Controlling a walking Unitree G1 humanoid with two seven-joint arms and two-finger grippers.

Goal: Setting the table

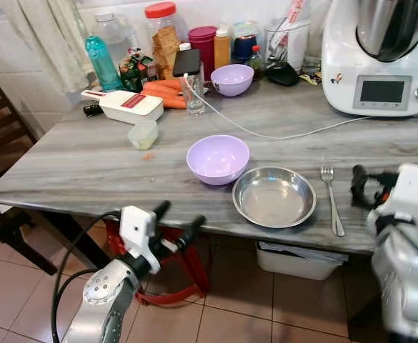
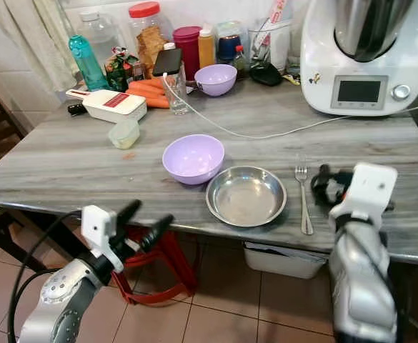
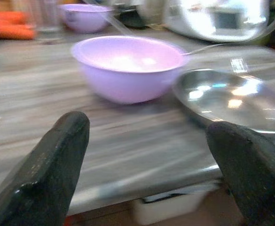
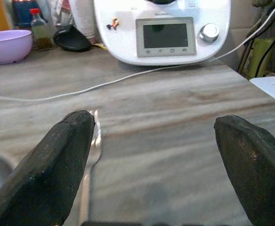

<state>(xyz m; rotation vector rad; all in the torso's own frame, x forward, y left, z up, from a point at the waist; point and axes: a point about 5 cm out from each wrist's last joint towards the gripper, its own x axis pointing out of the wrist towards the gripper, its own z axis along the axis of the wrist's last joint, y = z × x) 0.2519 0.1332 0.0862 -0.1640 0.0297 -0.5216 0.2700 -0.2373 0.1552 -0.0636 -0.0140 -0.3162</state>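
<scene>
A light purple bowl (image 1: 218, 158) stands near the table's front edge, touching or almost touching a shallow steel plate (image 1: 274, 196) on its right. A fork (image 1: 331, 196) lies to the right of the plate, tines pointing away from me. My left gripper (image 1: 179, 214) is open, low in front of the table edge and left of the bowl; its wrist view looks at the bowl (image 3: 128, 66) and plate (image 3: 231, 96). My right gripper (image 1: 371, 187) is open just right of the fork, whose tines (image 4: 94, 136) lie by one finger. A second purple bowl (image 1: 231, 79) stands at the back.
A white kitchen machine (image 1: 380, 57) fills the back right, a white cable (image 1: 266, 132) running across the table. A white slicer box (image 1: 130, 106), a small lidded tub (image 1: 143, 134), carrots, jars and bottles crowd the back left. A dark chair (image 1: 1, 143) stands left; a red stool (image 1: 180, 279) below.
</scene>
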